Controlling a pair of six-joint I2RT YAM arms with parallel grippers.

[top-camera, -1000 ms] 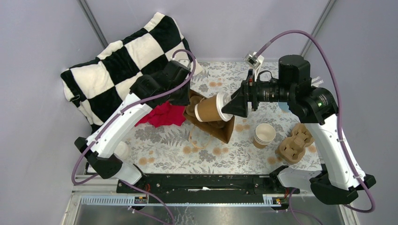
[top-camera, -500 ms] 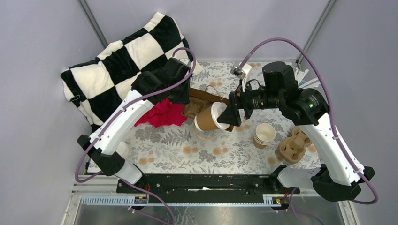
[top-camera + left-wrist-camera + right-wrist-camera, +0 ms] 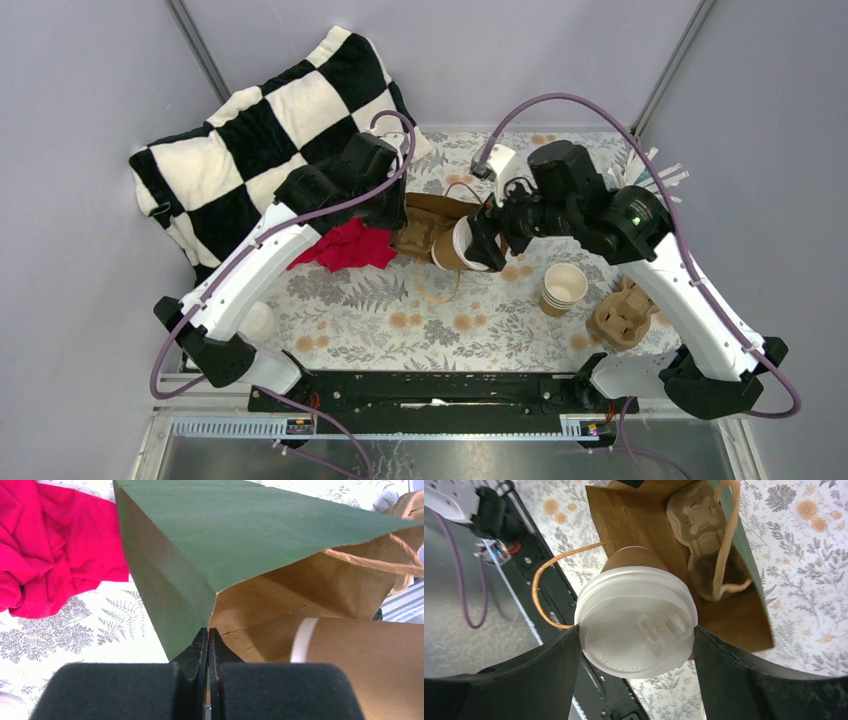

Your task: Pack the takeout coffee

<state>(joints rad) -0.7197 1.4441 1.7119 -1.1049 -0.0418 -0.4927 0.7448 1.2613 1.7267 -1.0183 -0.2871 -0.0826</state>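
coffee axis: we logged the takeout coffee (image 3: 452,245) lying near-horizontal, lid facing the right gripper (image 3: 482,243), base pointing into the paper bag (image 3: 430,212) mouth
right jaws: grasping the cup at its lid rim
left jaws: left gripper (image 3: 207,642) clenched on the bag's edge
room: cup carrier (image 3: 701,535) beside the cup inside the bag, red cloth (image 3: 350,245) just beside the bag
surface: floral table (image 3: 380,305), grey walls (image 3: 80,200)

Over the floral tabletop (image 3: 400,300), the right end effector (image 3: 480,243) grips the takeout coffee (image 3: 450,250), tipped sideways, by its white lid at the brown paper bag (image 3: 432,212) (the left end effector (image 3: 392,210) meets the bag's left edge), a red cloth (image 3: 345,245) just beside it.
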